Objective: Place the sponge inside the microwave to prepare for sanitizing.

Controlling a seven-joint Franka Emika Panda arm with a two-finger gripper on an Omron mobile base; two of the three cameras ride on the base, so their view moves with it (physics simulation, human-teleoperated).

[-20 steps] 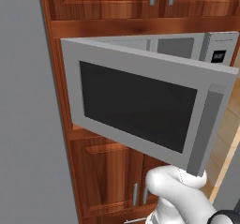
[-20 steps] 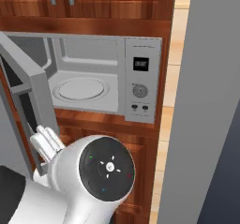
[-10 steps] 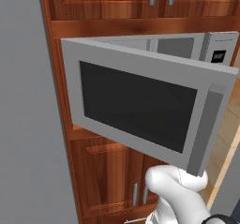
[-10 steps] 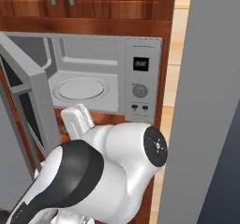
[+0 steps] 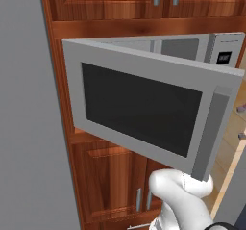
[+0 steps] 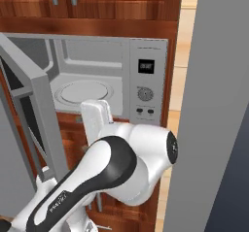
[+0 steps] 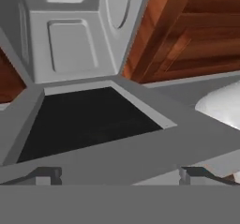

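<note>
Microwave [image 6: 97, 80] is seen standing open, its turntable [image 6: 87, 92] bare; no sponge can be made out. Gripper [image 7: 119, 176] jaws are spread wide, holding nothing. The door should be pushed further open first, from its inner side.

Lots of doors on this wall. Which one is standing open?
The grey microwave door with the dark window is swung partly open on its left-hand hinge, baring the round white turntable. The brown wooden cabinet doors above and below sit flush and shut.
</note>
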